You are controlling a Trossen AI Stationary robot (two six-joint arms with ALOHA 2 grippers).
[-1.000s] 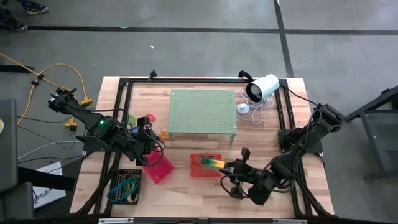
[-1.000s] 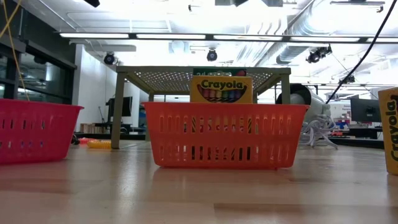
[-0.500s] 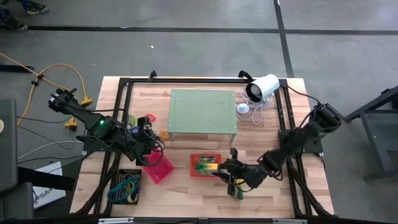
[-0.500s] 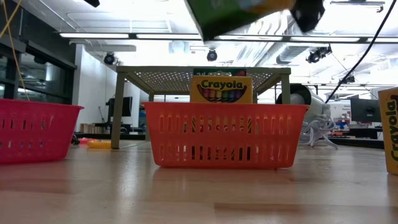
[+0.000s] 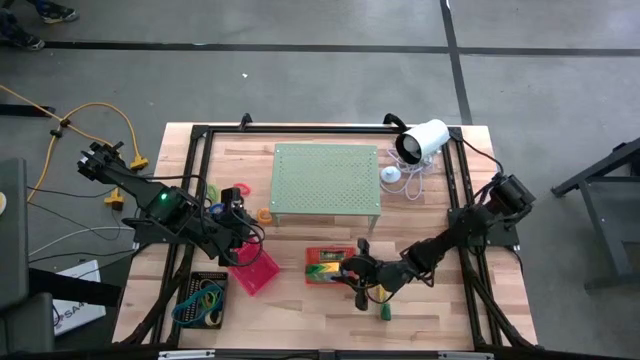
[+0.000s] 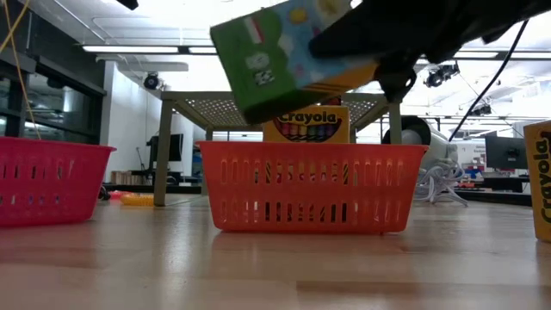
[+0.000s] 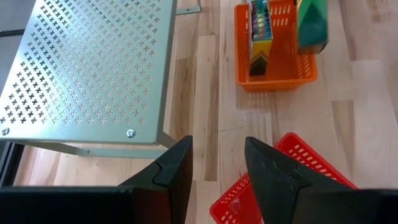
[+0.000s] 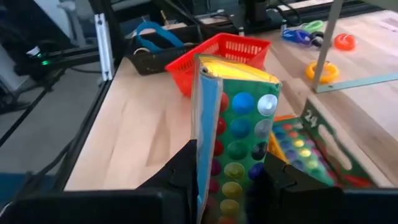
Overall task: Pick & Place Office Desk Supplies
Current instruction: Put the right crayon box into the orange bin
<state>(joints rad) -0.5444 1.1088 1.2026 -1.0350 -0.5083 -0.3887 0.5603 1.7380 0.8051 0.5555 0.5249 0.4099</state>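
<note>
Overhead, high view: the right tool (image 5: 352,272) hangs over the red tray (image 5: 318,276) near the front middle of the counter (image 5: 420,210), carrying a green-labelled pack (image 5: 330,269) above it.
Left arm, high view: the left tool (image 5: 240,240) waits beside the pink tray (image 5: 256,272), just in front of the pale green perforated stand (image 5: 327,179).
Loose supplies, high view: rubber-band loops (image 5: 204,297) lie in the black tray (image 5: 192,283) at the front left; an orange ring (image 5: 263,215) sits by the stand's left leg; another small green item (image 5: 384,312) lies on the counter in front of the right arm.
Low view: the pack (image 6: 284,52) is tilted in the air, clear above the red tray's rim (image 6: 310,148), where a Crayola box (image 6: 306,123) already stands upright.
Left wrist view: the left tool's fingers (image 7: 273,174) are spread and grip nothing; the red tray (image 7: 275,79) with its crayon box lies ahead, the green pack (image 7: 311,25) over its far corner.
Right wrist view: the right tool (image 8: 227,168) is clenched on the pack (image 8: 239,124), one finger on each flat face.
Step in hand: placing, by my reading, with the pack carried over its tray and not yet set down.
Next move: probably lower it beside the crayon box, level it so it clears the rim, then release.
</note>
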